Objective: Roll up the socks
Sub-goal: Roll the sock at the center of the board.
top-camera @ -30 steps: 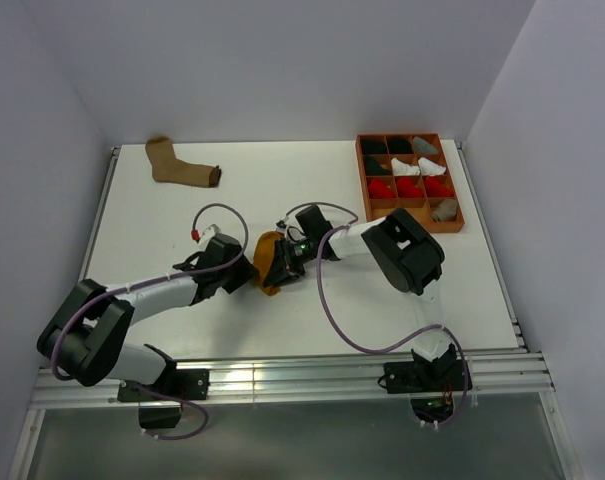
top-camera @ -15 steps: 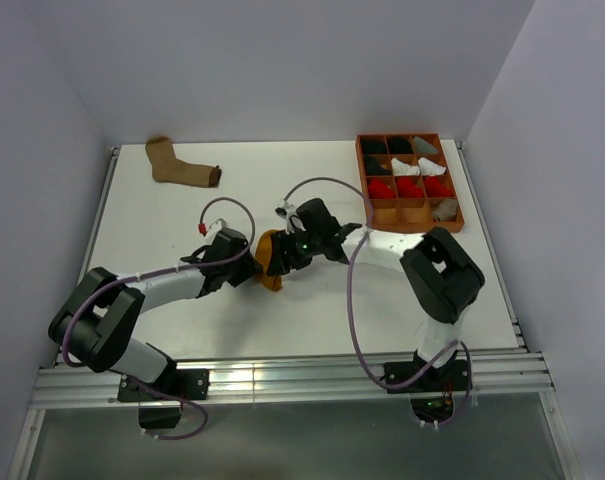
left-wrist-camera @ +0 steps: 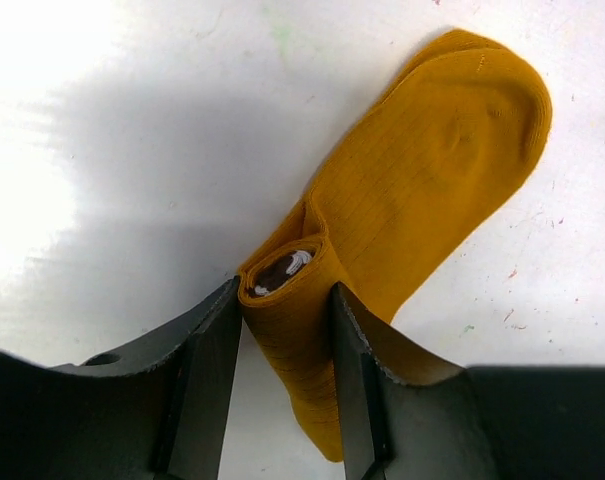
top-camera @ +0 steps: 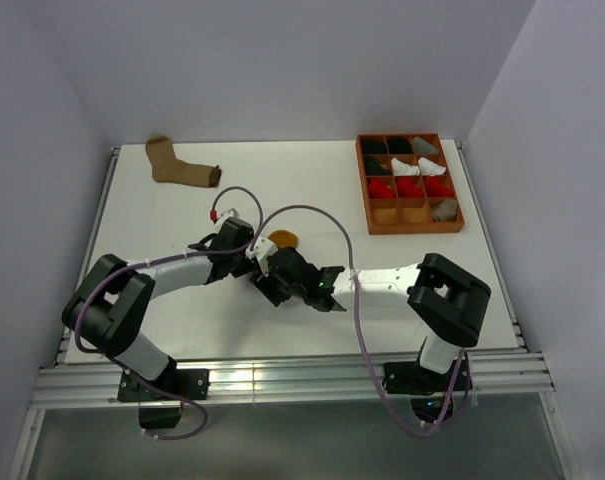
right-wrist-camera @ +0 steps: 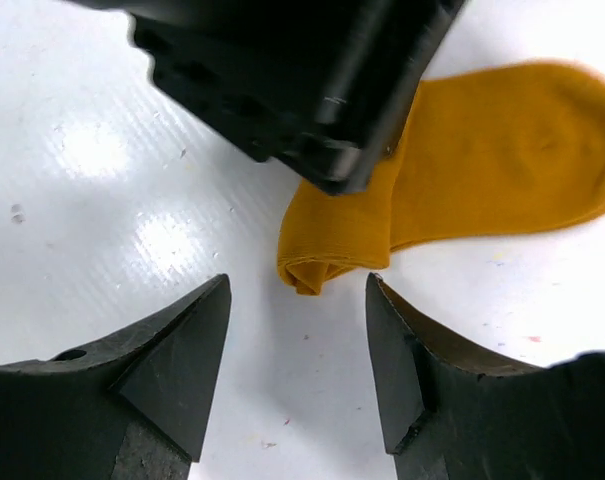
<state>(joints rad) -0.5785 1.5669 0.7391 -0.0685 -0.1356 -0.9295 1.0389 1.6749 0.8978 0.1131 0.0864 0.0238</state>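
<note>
A: What colour is the near sock (left-wrist-camera: 432, 160)?
B: Mustard yellow, finely ribbed. The far sock (top-camera: 177, 168) is tan with one dark end.
A: And the tray (top-camera: 361, 185)?
B: Rust orange.

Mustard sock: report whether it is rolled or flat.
Partly rolled. The mustard sock has its cuff end coiled in the left gripper; its toe half lies flat on the table.

No text, label, brand, number or sign could be read in any of the views, neither on the mustard sock (left-wrist-camera: 422, 170) nor on the orange tray (top-camera: 383, 213).
</note>
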